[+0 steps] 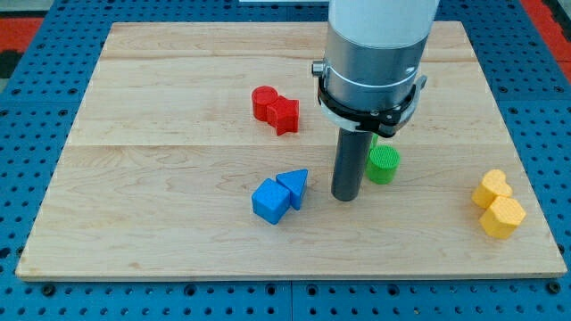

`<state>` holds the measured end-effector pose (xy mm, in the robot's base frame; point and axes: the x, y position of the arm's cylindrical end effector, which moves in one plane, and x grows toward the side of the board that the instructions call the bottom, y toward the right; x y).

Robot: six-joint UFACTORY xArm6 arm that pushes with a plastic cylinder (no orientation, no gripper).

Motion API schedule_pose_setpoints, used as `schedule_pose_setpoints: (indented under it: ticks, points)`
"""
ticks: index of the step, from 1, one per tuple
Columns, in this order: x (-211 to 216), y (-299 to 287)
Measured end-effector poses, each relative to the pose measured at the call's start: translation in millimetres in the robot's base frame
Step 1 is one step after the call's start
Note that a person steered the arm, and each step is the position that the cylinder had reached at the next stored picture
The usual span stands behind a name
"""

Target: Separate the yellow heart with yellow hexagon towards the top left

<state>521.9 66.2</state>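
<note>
Far off to the view's right of my tip (346, 198), and a little lower, the yellow heart (492, 188) sits near the right edge of the worktop (161, 107). The yellow hexagon (502, 217) touches it on its lower side. My tip is well apart from both.

No claw is fitted. The arm ends in a plain rod, so nothing can spread, press together or pinch, and every move has to be a push. Just to the right of my tip, slightly above it, stands a green cylinder (384, 165). Just to its left are a blue triangle (293, 185) and a blue cube (270, 201), which touch each other. Two red blocks (275, 109) lie above and to the left, also touching.

I judge the heart to be small, light and rigid, likely to slide easily on the smooth wood. It will probably spin if pushed off its centre. The best place to press seems to be its lower right flank, close to the seam with the hexagon, with the push aimed through the heart's middle towards the top left. That gap looks tight, so the hexagon may be dragged along or knocked off the near edge. The green cylinder also lies roughly on the way across.
</note>
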Motion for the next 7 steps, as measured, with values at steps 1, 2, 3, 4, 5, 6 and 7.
schedule_pose_setpoints:
  ticks: [1,2,3,4,5,6,7]
  points:
    - [24,0]
    - [33,25]
    - [44,40]
    - [45,50]
    - [53,67]
    - [76,98]
    - [77,148]
